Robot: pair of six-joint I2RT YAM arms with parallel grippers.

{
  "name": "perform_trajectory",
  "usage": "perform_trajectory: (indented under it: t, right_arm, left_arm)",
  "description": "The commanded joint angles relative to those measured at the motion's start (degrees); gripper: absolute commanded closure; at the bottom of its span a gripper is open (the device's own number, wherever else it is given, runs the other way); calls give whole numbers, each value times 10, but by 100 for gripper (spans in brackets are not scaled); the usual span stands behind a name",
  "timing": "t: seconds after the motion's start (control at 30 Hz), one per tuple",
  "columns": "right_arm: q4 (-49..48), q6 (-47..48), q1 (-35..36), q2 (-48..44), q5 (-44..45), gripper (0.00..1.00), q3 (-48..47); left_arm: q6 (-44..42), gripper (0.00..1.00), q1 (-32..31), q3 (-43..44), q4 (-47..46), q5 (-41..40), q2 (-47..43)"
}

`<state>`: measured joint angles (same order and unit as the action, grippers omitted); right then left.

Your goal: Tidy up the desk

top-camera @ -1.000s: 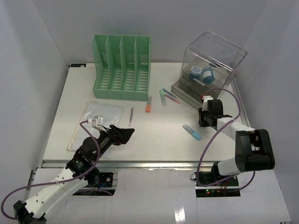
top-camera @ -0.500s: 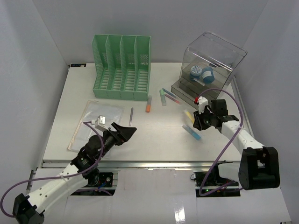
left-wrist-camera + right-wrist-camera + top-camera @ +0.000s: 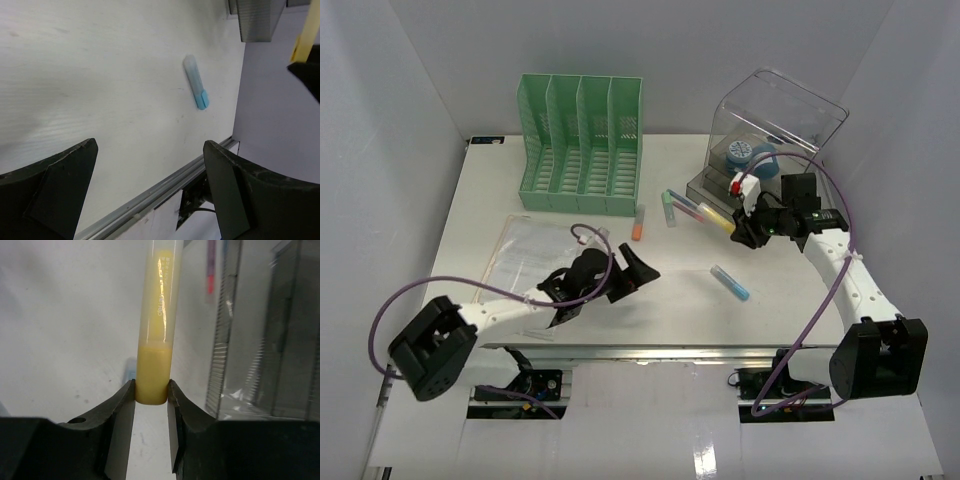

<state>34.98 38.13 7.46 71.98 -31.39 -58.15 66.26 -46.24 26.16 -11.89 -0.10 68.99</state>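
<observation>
While the right gripper [image 3: 151,395] clamps the yellow marker [image 3: 159,315] by its end, it should carry it level to the box [image 3: 790,110]; the left gripper [image 3: 150,150] gapes empty.

Nothing can be read for certain. The yellow highlighter [image 3: 159,330], upright in the centre of the right wrist view, carries a line of small print along its clear barrel, but glare and blur leave the letters illegible. In the top view, the paper sheet [image 3: 530,255] left of centre shows faint grey lines too small to read.
</observation>
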Motion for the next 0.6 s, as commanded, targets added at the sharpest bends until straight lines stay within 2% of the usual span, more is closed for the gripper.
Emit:
perform_trajectory:
  t: [0.0,0.2,0.37,0.47,0.5,0.57]
  right_arm:
    - [-31,17,-4,20,88,92,-78]
    - [-79,26,-6,56,185,91,-97]
    - [-105,33,-9,95,226,80,-100]
    - [-110,27,-14,113,227,56,-104]
    - [-109,23,-17,111,218,41,-104]
    - [-100,21,-23,92,183,25,-93]
  left_arm:
    - [2,2,-51,128,-26,27,139]
    - [29,2,-82,258,-14,25,286]
    - [51,2,-96,368,45,26,379]
    - [63,2,-102,422,83,22,414]
    - [69,2,-104,444,102,20,427]
    - [73,2,-105,477,124,26,449]
